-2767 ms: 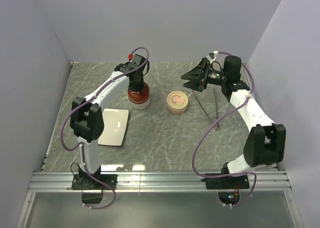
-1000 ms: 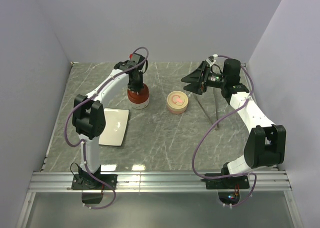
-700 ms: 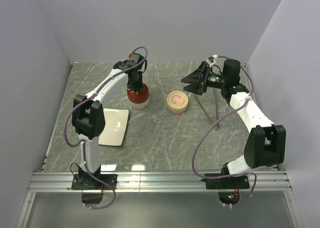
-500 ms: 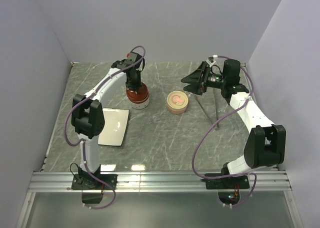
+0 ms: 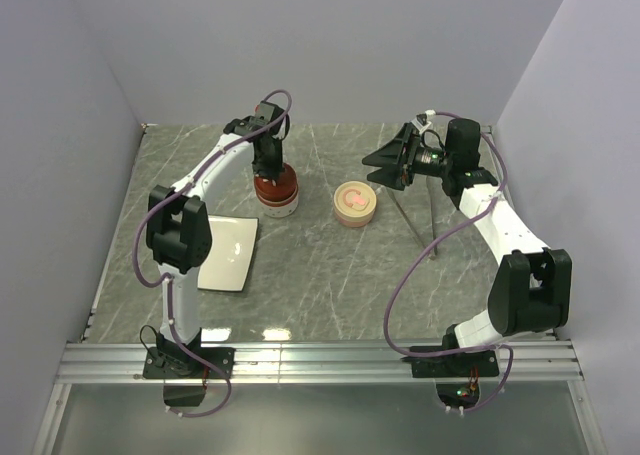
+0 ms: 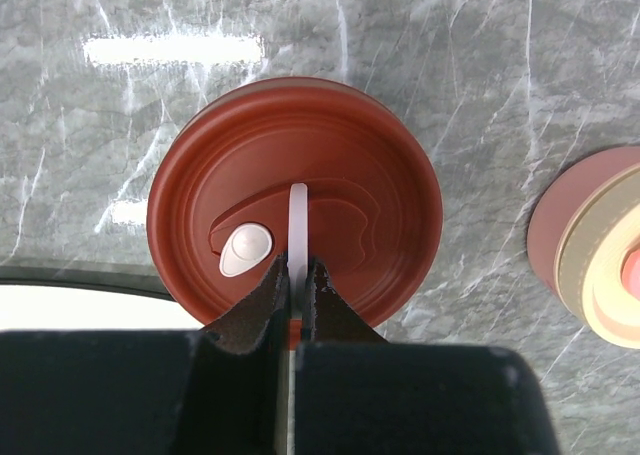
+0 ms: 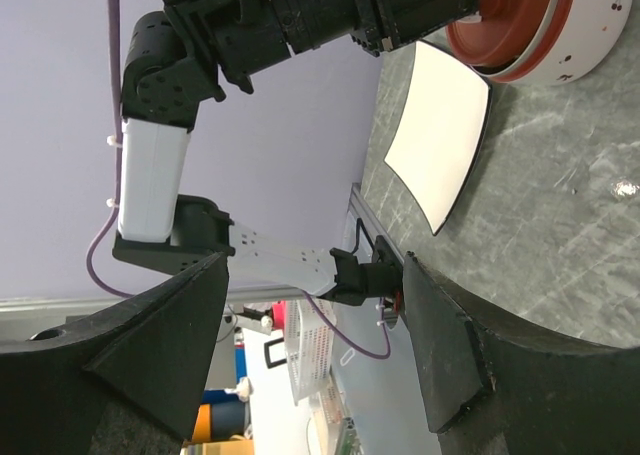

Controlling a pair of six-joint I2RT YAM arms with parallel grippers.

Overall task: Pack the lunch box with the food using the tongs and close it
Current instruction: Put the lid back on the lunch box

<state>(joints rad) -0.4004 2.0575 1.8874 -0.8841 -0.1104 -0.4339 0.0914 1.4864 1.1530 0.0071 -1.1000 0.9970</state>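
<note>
Round lunch box point(image 5: 277, 192), glossy red-brown lid point(image 6: 295, 200), on veined grey marble worktop point(image 5: 330, 275); left gripper point(image 6: 296, 280) jaws nipping its thin white strap point(image 6: 298, 215); right gripper point(image 5: 373, 167) jaws wide, aloft; slim silver tongs point(image 5: 410, 223) flat beneath.

White arm links point(image 5: 497, 218), black joints point(image 5: 178, 240), black hands point(image 5: 372, 167), looping purple cables point(image 5: 398, 297)

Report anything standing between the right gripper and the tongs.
Nothing visible does. The right gripper hangs open above the table, and the tongs lie uncovered on it nearby. The cream container sits to their left, apart.
</note>
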